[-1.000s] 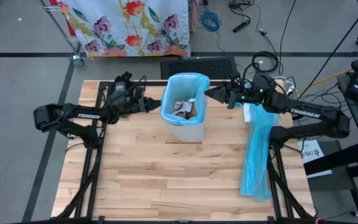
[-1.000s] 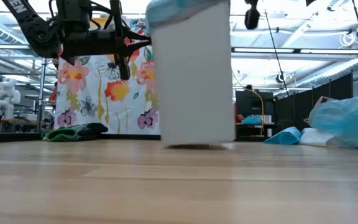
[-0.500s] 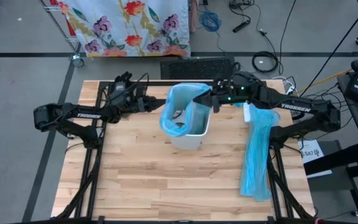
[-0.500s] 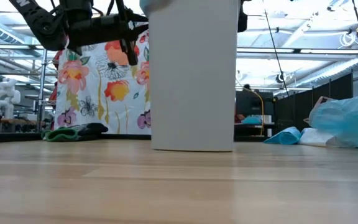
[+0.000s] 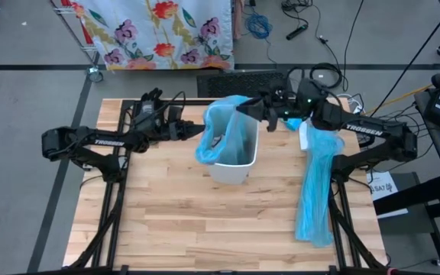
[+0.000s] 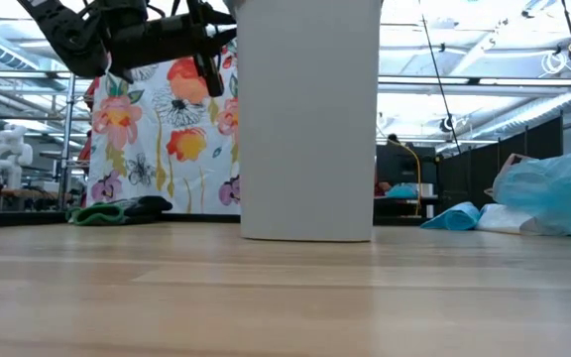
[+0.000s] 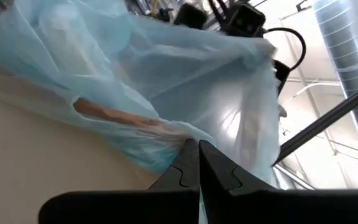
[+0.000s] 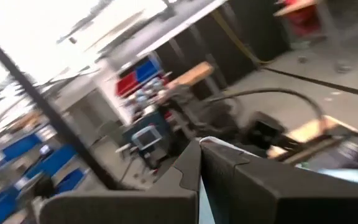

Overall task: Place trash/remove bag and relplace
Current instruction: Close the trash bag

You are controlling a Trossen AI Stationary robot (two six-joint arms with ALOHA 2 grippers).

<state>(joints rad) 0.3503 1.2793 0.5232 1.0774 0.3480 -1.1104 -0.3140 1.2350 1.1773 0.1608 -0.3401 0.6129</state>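
Observation:
A white bin (image 5: pixel 233 162) stands mid-table, also filling the middle of the low view (image 6: pixel 308 119). Its light-blue bag (image 5: pixel 224 130) is drawn up out of it and spread between my two grippers. Dark bits of trash (image 5: pixel 217 142) show dimly inside. My left gripper (image 5: pixel 198 131) is shut on the bag's left side, and the plastic billows ahead of it (image 7: pixel 135 74). My right gripper (image 5: pixel 240 109) is shut on the bag's far right side, above the bin. The bag's lower part is still inside the bin. My left gripper pinches the bag's rim on its left side (image 7: pixel 180 138) between its two fingers. It comes from the table's left, nearly level. The plastic rises loosely from there toward the other gripper. My right gripper pinches the bag's top edge (image 5: pixel 234 105) at the far right. It reaches in from the table's right, higher than the left one. Its own wrist view is blurred and does not show the contact. The bag hangs below it into the bin.
A long light-blue plastic strip (image 5: pixel 314 191) lies along the table's right side, over a white packet (image 5: pixel 304 137). In the low view it is a heap at the right (image 6: pixel 553 198). The near half of the wooden table (image 5: pixel 205 229) is bare boards.
My right gripper has swung left over the bin and risen, rolling its wrist. That pulled the bag's rim off the bin and up. My left gripper has risen a little with its side. The bin rocked, slid slightly toward the near edge and stands flat again.

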